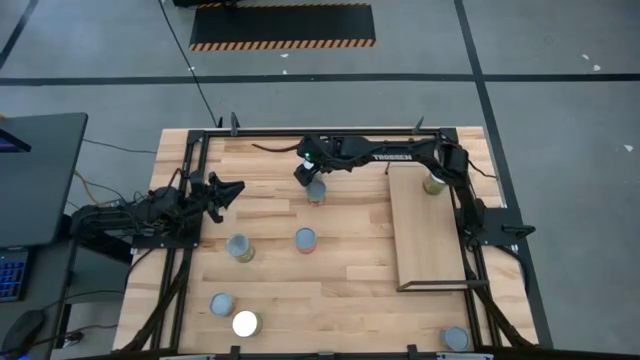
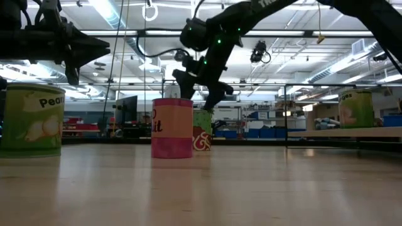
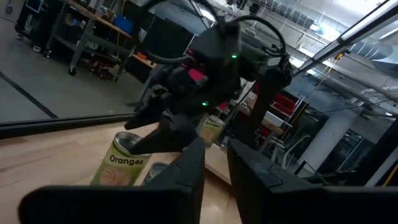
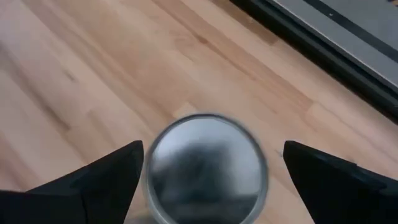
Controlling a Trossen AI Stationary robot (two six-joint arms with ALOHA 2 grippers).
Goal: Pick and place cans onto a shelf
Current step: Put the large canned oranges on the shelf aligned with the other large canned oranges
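My right gripper (image 1: 312,176) hangs open over a silver-topped can (image 4: 205,167) that stands on the tabletop at the far middle (image 1: 316,191). One finger stands on each side of the can top, and neither plainly touches it. The low view shows the gripper (image 2: 204,94) just above this can (image 2: 203,132). The light-wood shelf (image 1: 430,235) lies at the right, with one can (image 1: 434,183) standing on its far end. My left gripper (image 1: 228,192) waits at the left, open by a narrow gap and empty. Other cans (image 1: 305,240) (image 1: 240,248) stand mid-table.
More cans stand near the front edge: two at the left (image 1: 221,303) (image 1: 245,323) and one at the right (image 1: 455,338). A pink-orange can (image 2: 172,127) and a green "Pear" can (image 2: 31,119) stand close to the low camera. A black frame (image 1: 200,135) edges the table.
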